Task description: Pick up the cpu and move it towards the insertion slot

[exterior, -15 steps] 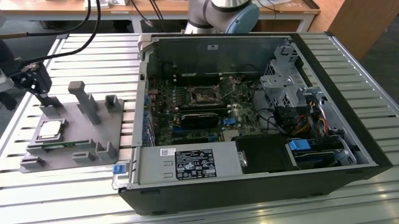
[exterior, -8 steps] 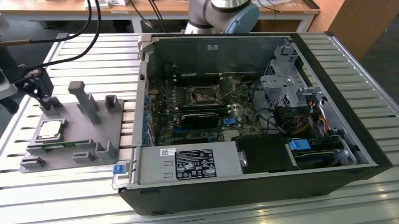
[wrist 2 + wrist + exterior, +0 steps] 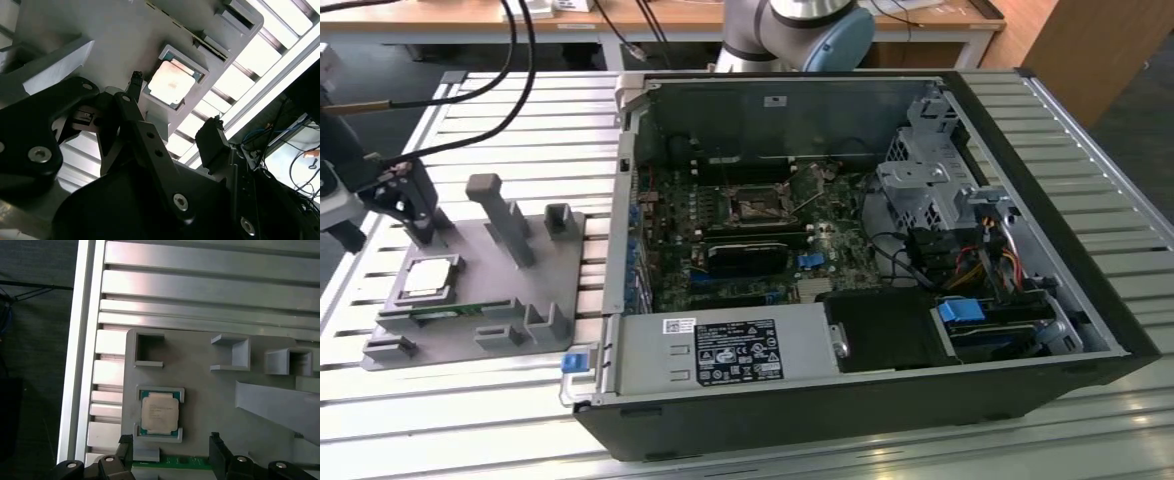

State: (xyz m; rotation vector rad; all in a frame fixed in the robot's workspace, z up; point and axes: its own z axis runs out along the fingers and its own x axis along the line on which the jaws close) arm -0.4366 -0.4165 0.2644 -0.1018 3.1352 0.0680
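Silvery, green-rimmed square cpu (image 3: 160,412) is lying flat in a grey plastic holder (image 3: 210,390), just ahead of the black gripper (image 3: 170,440), its jaws standing spread and empty.

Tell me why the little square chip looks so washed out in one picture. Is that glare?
Likely glare: in the second wrist view the cpu bleaches to pale pink-white and the table slats blow out white; in the first wrist view the cpu is evenly lit and grey; in the exterior view the light is soft, with faint shadows.
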